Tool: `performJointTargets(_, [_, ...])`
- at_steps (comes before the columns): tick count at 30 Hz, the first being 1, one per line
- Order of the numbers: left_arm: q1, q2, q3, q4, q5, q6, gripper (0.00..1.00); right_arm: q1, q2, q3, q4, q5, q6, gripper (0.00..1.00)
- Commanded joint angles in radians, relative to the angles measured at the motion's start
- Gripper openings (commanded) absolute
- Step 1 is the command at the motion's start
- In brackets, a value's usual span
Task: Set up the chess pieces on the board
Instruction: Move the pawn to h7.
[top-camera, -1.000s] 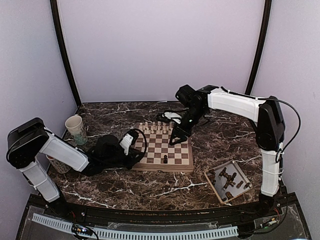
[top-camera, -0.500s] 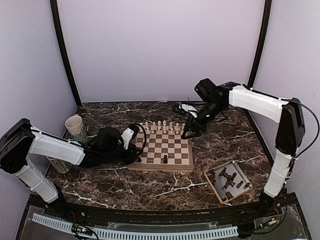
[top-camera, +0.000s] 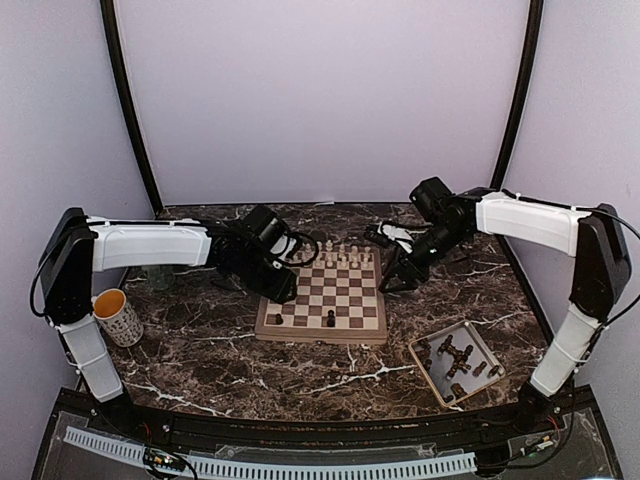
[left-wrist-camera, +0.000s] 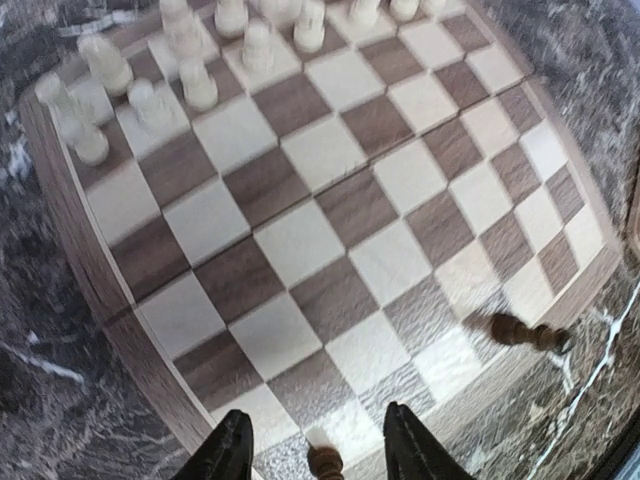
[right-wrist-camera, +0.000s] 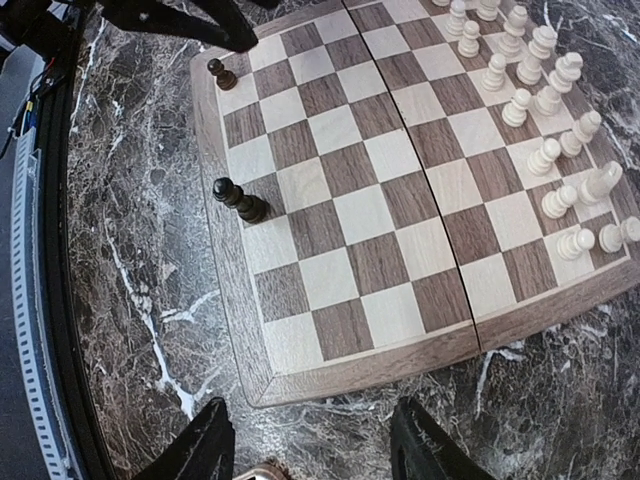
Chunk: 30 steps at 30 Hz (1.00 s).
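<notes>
The board (top-camera: 322, 296) lies mid-table with pale chessmen (top-camera: 335, 255) along its far rows. Two dark chess pieces stand on its near row, one by the left corner (top-camera: 278, 319) and one near the middle (top-camera: 331, 319). My left gripper (top-camera: 283, 293) hangs open just above the corner piece (left-wrist-camera: 325, 462), which stands free between the fingers (left-wrist-camera: 228, 452); the other dark piece (left-wrist-camera: 530, 334) is to the right. My right gripper (top-camera: 388, 283) is open and empty over the marble beside the board's right edge (right-wrist-camera: 360, 370). More dark chess pieces (top-camera: 452, 360) lie in the tray.
A shallow beige tray (top-camera: 428, 372) sits at the near right of the table. A mug (top-camera: 118, 317) stands at the left edge by the left arm's base.
My left gripper has opened and lifted a little, leaving a dark piece standing at the board's near left corner. The right gripper has moved right, off the board to its right edge.
</notes>
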Motion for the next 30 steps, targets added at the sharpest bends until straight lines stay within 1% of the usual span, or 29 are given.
performJointTargets(1, [0.006, 0.050, 0.067, -0.275, 0.078, -0.059, 0.47, 0.078, 0.050, 0.060, 0.030, 0.009, 0.000, 0.53])
performJointTargets(5, [0.005, 0.090, 0.076, -0.331, 0.081, -0.055, 0.46, 0.137, 0.086, 0.082, 0.010, 0.049, -0.019, 0.52])
performJointTargets(10, [0.005, 0.100, 0.058, -0.320, 0.093, -0.040, 0.43, 0.178, 0.115, 0.096, -0.002, 0.071, -0.023, 0.52])
performJointTargets(16, [0.006, 0.103, 0.063, -0.311, 0.093, -0.035, 0.33, 0.189, 0.135, 0.115, -0.018, 0.077, -0.023, 0.52])
performJointTargets(20, [0.005, 0.098, 0.064, -0.302, 0.098, -0.026, 0.20, 0.192, 0.142, 0.116, -0.019, 0.080, -0.023, 0.52])
performJointTargets(24, [0.006, 0.096, 0.067, -0.289, 0.080, -0.019, 0.11, 0.194, 0.155, 0.129, -0.027, 0.080, -0.024, 0.51])
performJointTargets(27, [0.007, 0.097, 0.073, -0.288, 0.037, -0.014, 0.07, 0.196, 0.158, 0.133, -0.030, 0.082, -0.024, 0.51])
performJointTargets(30, [0.012, 0.108, 0.081, -0.294, 0.006, -0.015, 0.07, 0.197, 0.158, 0.130, -0.030, 0.087, -0.024, 0.51])
